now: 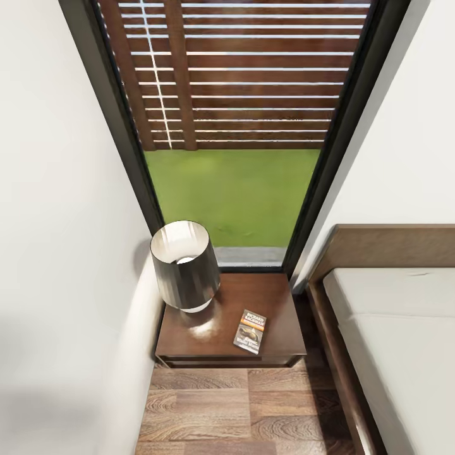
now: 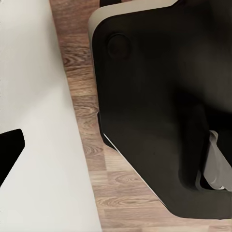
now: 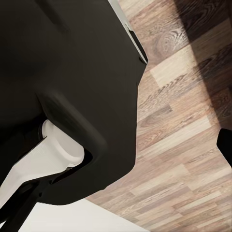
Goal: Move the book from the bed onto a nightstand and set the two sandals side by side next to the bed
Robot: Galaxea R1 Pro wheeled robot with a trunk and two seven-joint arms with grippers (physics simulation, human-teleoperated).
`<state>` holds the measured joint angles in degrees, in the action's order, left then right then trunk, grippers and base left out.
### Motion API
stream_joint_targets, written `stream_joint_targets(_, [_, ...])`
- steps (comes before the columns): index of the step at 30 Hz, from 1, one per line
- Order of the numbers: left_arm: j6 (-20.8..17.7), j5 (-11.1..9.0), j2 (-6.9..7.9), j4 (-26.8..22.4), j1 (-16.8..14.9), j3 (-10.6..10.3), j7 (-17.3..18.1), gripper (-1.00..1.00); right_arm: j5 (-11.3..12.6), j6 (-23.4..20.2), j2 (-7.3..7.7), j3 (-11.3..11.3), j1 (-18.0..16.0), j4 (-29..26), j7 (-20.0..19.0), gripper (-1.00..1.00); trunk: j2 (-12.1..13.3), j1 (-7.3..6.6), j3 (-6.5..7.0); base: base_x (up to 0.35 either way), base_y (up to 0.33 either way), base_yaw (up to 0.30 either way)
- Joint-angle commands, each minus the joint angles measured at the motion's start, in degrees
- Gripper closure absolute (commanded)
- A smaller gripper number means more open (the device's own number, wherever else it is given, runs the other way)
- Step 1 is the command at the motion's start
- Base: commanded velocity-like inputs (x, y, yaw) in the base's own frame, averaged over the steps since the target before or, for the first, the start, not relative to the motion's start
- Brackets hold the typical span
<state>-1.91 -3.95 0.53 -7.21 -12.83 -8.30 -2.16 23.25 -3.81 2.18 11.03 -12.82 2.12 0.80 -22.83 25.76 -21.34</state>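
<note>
— Wood planks point(image 1: 208, 411) run up to a tall dark-framed window point(image 1: 234, 126), with a white wall point(image 1: 57, 189) on one side and the bed point(image 1: 398, 328) on the other. Where is the book?

— Flat on the nightstand point(image 1: 189, 341), near its front corner on the bed's side, well apart from the lamp point(image 1: 185, 265). The book point(image 1: 250, 331) looks already set down there, so I judge that half of the task done.

— And the pincers?

— Both wrist views look past the robot's dark body point(image 2: 159, 106) at the floor. Whether either pincer is apart or together, I cannot tell. Neither is near the book.
</note>
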Motion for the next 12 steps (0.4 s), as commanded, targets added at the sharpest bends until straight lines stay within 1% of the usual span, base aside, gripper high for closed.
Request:
stream_joint_targets(1, [-0.20, -0.42, 0.02, -0.09, 0.00, -0.48, -0.21, -1.00, -0.22, -0.08, 0.01, 0.45, -0.06, 0.07, 0.08, -1.00, -0.09, 0.03, -0.08, 0.000, 0.000, 0.000])
stream_joint_targets(12, [-0.20, -0.38, 0.01, -0.08, 0.00, -0.49, -0.21, -1.00, -0.22, -0.13, 0.01, 0.47, -0.07, 0.07, 0.08, -1.00, -0.09, 0.03, -0.08, 0.000, 0.000, 0.000])
